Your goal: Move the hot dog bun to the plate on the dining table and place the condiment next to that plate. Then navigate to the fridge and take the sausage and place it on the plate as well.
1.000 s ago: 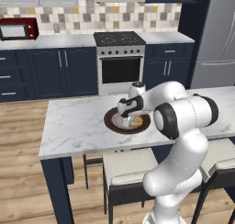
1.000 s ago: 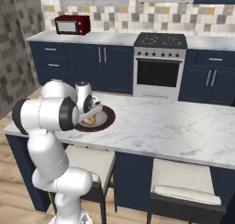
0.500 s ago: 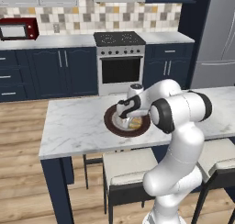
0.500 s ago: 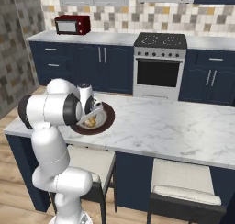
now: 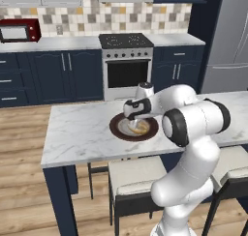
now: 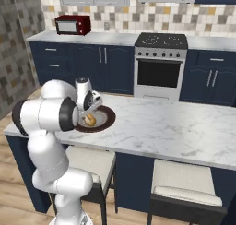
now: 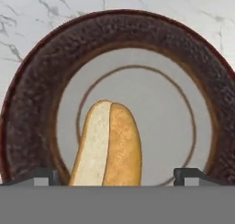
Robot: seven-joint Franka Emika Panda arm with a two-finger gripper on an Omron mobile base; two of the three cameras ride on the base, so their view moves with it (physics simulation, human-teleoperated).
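Observation:
The hot dog bun (image 7: 108, 145) lies on the brown-rimmed plate (image 7: 36, 94), loose between my spread fingertips, which stand clear of its sides. My gripper (image 7: 117, 175) is open and hovers just above it. From the base cameras, the gripper (image 5: 134, 120) (image 6: 87, 112) hangs low over the plate (image 5: 116, 129) (image 6: 109, 119) on the dining table (image 5: 77, 133) (image 6: 161, 127), with the bun (image 5: 141, 128) (image 6: 91, 121) under it. The grey fridge (image 5: 227, 41) stands at the far right. The condiment and the sausage are out of view.
Two stools (image 5: 133, 174) (image 6: 186, 182) are tucked under the table's near edge. Behind the table run navy cabinets with a stove (image 5: 127, 61) (image 6: 161, 62) and a red microwave (image 5: 17, 31) (image 6: 73, 24). Wood floor lies between table and counter.
The jaws have spread wide and the bun now rests free on the plate. The arm has shifted slightly over the plate.

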